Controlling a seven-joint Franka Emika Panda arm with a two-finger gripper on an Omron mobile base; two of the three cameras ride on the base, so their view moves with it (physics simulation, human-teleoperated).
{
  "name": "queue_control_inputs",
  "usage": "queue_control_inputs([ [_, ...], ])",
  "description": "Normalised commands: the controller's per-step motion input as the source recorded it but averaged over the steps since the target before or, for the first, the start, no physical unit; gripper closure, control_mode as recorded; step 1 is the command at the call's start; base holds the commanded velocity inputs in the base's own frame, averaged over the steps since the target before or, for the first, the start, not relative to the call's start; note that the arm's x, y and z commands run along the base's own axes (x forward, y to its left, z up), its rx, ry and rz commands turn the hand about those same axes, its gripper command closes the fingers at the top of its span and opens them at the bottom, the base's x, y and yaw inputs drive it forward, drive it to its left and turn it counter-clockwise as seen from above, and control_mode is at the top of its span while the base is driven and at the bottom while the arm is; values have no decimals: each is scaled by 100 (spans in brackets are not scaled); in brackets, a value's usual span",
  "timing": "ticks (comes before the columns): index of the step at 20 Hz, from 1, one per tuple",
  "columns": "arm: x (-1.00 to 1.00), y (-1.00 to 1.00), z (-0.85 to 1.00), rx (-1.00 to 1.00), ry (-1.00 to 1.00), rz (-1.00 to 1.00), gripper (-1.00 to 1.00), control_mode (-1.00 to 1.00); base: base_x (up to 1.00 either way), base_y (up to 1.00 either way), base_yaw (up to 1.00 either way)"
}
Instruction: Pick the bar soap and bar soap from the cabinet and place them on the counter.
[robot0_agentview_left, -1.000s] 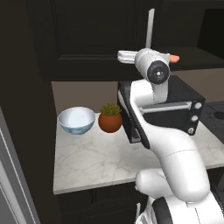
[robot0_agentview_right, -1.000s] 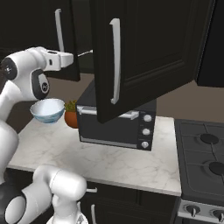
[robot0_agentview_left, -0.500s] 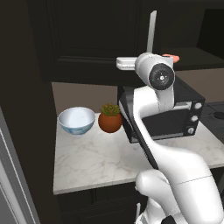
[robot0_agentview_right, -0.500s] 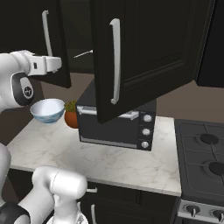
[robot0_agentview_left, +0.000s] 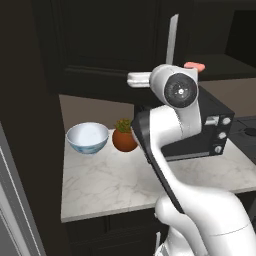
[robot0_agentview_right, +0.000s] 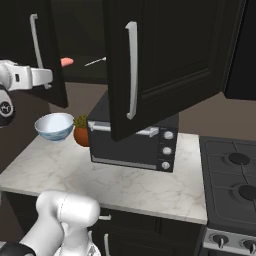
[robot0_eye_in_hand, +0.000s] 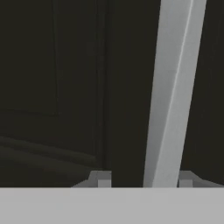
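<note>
In the hand view, the two fingertips (robot0_eye_in_hand: 101, 178) stand one on each side of the silver bar handle (robot0_eye_in_hand: 170, 92) of the left cabinet door (robot0_eye_in_hand: 57, 87). The jaws sit around the handle; whether the pads press on it cannot be told.

In the right base view, the white forearm reaches to that same handle (robot0_agentview_right: 35, 50), and the left cabinet door (robot0_agentview_right: 50, 60) stands swung outward. The right cabinet door (robot0_agentview_right: 165, 60) also stands open, projecting over the toaster oven (robot0_agentview_right: 132, 142).

On the marble bench (robot0_agentview_left: 140, 175), from left to right, stand a pale blue bowl (robot0_agentview_left: 87, 138), a small plant in a round terracotta pot (robot0_agentview_left: 124, 136) just beside it, and the black toaster oven (robot0_agentview_left: 210, 130).

Farther back, inside the cabinet (robot0_agentview_right: 85, 30), one salmon-pink bar soap (robot0_agentview_right: 66, 62) lies on the shelf, with a thin silver spoon (robot0_agentview_right: 95, 61) near it. The left base view shows the bar soap (robot0_agentview_left: 195, 66) past the arm's upper joint. The second bar cannot be made out.

A gas hob (robot0_agentview_right: 235, 175) adjoins the bench on the right.
</note>
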Motion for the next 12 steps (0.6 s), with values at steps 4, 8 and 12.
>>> queue_control_inputs([
  [4,-25,89,-48,0,7,-2,100,-100,0,0,0],
  [8,-20,81,-48,0,6,-2,100,-100,0,0,0],
  [12,-21,75,-47,0,5,-2,100,-100,0,0,0],
])
